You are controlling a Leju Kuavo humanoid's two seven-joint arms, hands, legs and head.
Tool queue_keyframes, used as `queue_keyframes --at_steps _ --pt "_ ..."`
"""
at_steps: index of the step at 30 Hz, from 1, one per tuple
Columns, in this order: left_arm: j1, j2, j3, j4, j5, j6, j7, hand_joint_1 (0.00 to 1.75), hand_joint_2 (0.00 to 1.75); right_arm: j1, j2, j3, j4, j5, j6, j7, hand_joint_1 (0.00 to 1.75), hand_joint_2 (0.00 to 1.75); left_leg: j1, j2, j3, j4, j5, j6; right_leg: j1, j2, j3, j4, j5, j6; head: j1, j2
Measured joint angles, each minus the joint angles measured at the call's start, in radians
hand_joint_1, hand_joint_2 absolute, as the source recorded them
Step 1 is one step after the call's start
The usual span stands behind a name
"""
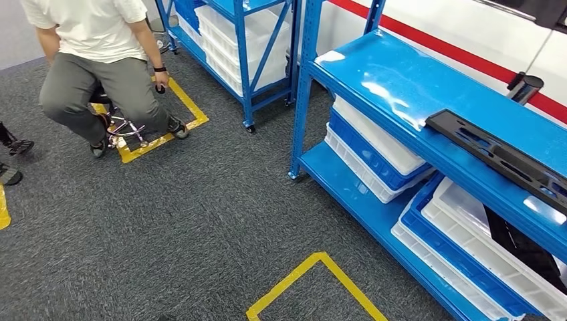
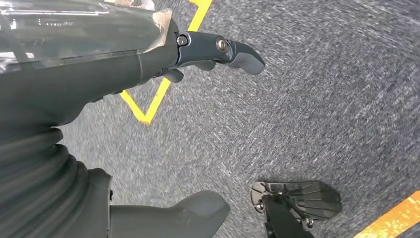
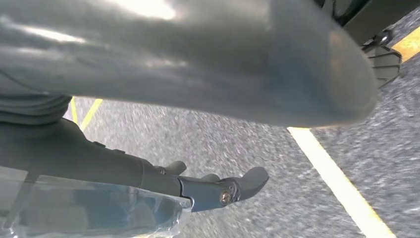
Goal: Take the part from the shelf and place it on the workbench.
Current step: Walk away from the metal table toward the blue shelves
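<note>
The part (image 1: 501,157), a long flat black bar with cut-outs, lies along the top board of the blue shelf (image 1: 394,80) at the right of the head view. Both arms hang down over grey carpet. In the left wrist view my left hand (image 2: 124,74) holds nothing, its dark fingers (image 2: 223,49) stretched out and apart from the thumb (image 2: 188,213). My right hand (image 3: 99,158) is likewise empty in the right wrist view, with its fingers (image 3: 213,191) extended well away from the thick thumb (image 3: 223,59).
White and blue bins (image 1: 374,147) fill the shelf's lower levels; one at the right holds another black piece (image 1: 521,244). A second blue rack (image 1: 247,40) stands behind. A person (image 1: 100,60) sits on a stool at the far left. Yellow tape (image 1: 314,281) marks the carpet in front.
</note>
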Motion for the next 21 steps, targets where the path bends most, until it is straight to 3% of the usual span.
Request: queue_keyframes --at_steps 1,2,3,5,7,8,10,11,12,14,16,17,18,19,21 --pt "0.000 0.000 0.000 0.000 0.000 -0.001 0.001 0.00 1.75 0.001 0.000 0.000 0.000 -0.001 0.002 0.000 0.00 0.00 -0.001 0.014 0.000 0.000 0.000 -0.001 -0.002 -0.004 -0.002 0.009 0.001 0.006 0.000 0.000" --pt "0.000 0.000 0.000 0.000 -0.001 -0.002 0.002 0.00 1.75 0.003 -0.001 0.000 0.000 -0.003 0.004 0.001 0.00 0.00 0.000 0.025 0.000 0.000 -0.001 -0.002 -0.003 -0.009 0.020 -0.026 0.018 0.015 0.000 0.000" --pt "-0.001 -0.001 0.000 0.000 -0.003 -0.003 0.003 0.00 1.75 0.003 -0.001 0.000 0.000 -0.003 0.005 0.001 0.00 0.00 0.000 0.037 0.002 0.000 -0.002 -0.004 -0.004 -0.025 0.062 -0.099 0.044 0.022 0.001 0.000" --pt "-0.001 -0.001 0.000 0.000 -0.007 -0.005 0.006 0.00 1.75 -0.001 -0.002 0.000 0.000 -0.005 0.007 0.002 0.00 0.00 -0.002 0.056 0.009 0.001 -0.008 -0.012 -0.001 -0.073 0.135 -0.232 0.085 0.024 0.002 0.000" --pt "-0.002 -0.001 0.000 0.000 -0.008 -0.005 0.007 0.00 1.75 -0.005 -0.003 0.000 0.000 -0.007 0.009 0.002 0.00 0.00 -0.007 0.075 0.018 0.000 -0.015 -0.025 0.007 -0.091 0.154 -0.275 0.098 0.009 0.001 0.000" --pt "-0.004 -0.002 0.000 0.000 -0.009 -0.005 0.007 0.00 1.75 -0.005 -0.003 0.000 0.000 -0.008 0.010 0.002 0.00 0.00 -0.007 0.086 0.024 -0.001 -0.017 -0.032 0.011 -0.081 0.153 -0.276 0.100 0.002 0.001 0.000" --pt "-0.008 -0.003 0.000 0.000 -0.010 -0.006 0.007 0.00 1.75 -0.004 -0.004 0.000 0.000 -0.010 0.011 0.002 0.00 0.00 -0.003 0.094 0.031 -0.001 -0.023 -0.044 0.002 -0.058 0.160 -0.280 0.104 -0.011 0.000 0.000" --pt "-0.009 -0.003 0.000 0.000 -0.010 -0.006 0.007 0.00 1.75 -0.003 -0.004 0.000 0.000 -0.011 0.012 0.001 0.00 0.00 0.000 0.081 0.030 0.008 -0.032 -0.048 -0.004 -0.048 0.165 -0.284 0.107 -0.017 -0.002 0.000" --pt "-0.009 -0.003 0.000 0.000 -0.010 -0.006 0.007 0.00 1.75 -0.004 -0.004 0.000 0.000 -0.014 0.012 -0.001 0.00 0.00 0.003 0.053 0.018 0.039 -0.054 -0.051 -0.010 -0.039 0.169 -0.286 0.110 -0.025 -0.006 0.000" --pt "-0.007 -0.002 0.000 0.000 -0.010 -0.007 0.006 0.00 1.75 -0.005 -0.004 0.000 0.000 -0.018 0.013 -0.008 0.00 0.00 0.005 -0.007 -0.031 0.151 -0.121 -0.054 -0.009 -0.018 0.168 -0.286 0.113 -0.036 -0.011 0.000" --pt "-0.003 -0.002 0.001 0.001 -0.009 -0.007 0.003 0.00 1.75 -0.005 -0.004 0.000 0.000 -0.018 0.013 -0.014 0.00 0.00 0.005 -0.031 -0.089 0.267 -0.169 -0.057 -0.006 0.006 0.167 -0.285 0.114 -0.041 -0.012 0.000" --pt "-0.003 -0.002 0.002 0.001 -0.008 -0.007 0.001 0.00 1.75 -0.004 -0.004 0.000 0.000 -0.017 0.013 -0.016 0.00 0.00 0.005 -0.034 -0.102 0.284 -0.162 -0.057 -0.005 0.021 0.168 -0.285 0.113 -0.041 -0.012 0.000" --pt "-0.002 -0.001 0.002 0.001 -0.008 -0.007 -0.001 0.00 1.75 -0.003 -0.003 0.000 0.000 -0.016 0.013 -0.018 0.00 0.00 0.006 -0.036 -0.098 0.264 -0.136 -0.057 -0.005 0.036 0.169 -0.284 0.113 -0.041 -0.012 0.000" --pt "-0.003 0.000 0.003 0.001 -0.008 -0.007 -0.002 0.00 1.75 -0.002 -0.003 0.000 0.000 -0.015 0.013 -0.018 0.00 0.00 0.008 -0.041 -0.078 0.211 -0.095 -0.056 -0.005 0.053 0.171 -0.282 0.113 -0.040 -0.012 0.000" --pt "-0.003 0.003 0.003 0.001 -0.008 -0.008 -0.003 0.00 1.75 -0.005 -0.001 0.000 0.000 -0.013 0.013 -0.020 0.00 0.00 0.015 -0.083 -0.026 0.077 -0.026 -0.053 -0.002 0.081 0.169 -0.277 0.111 -0.036 -0.012 0.000"
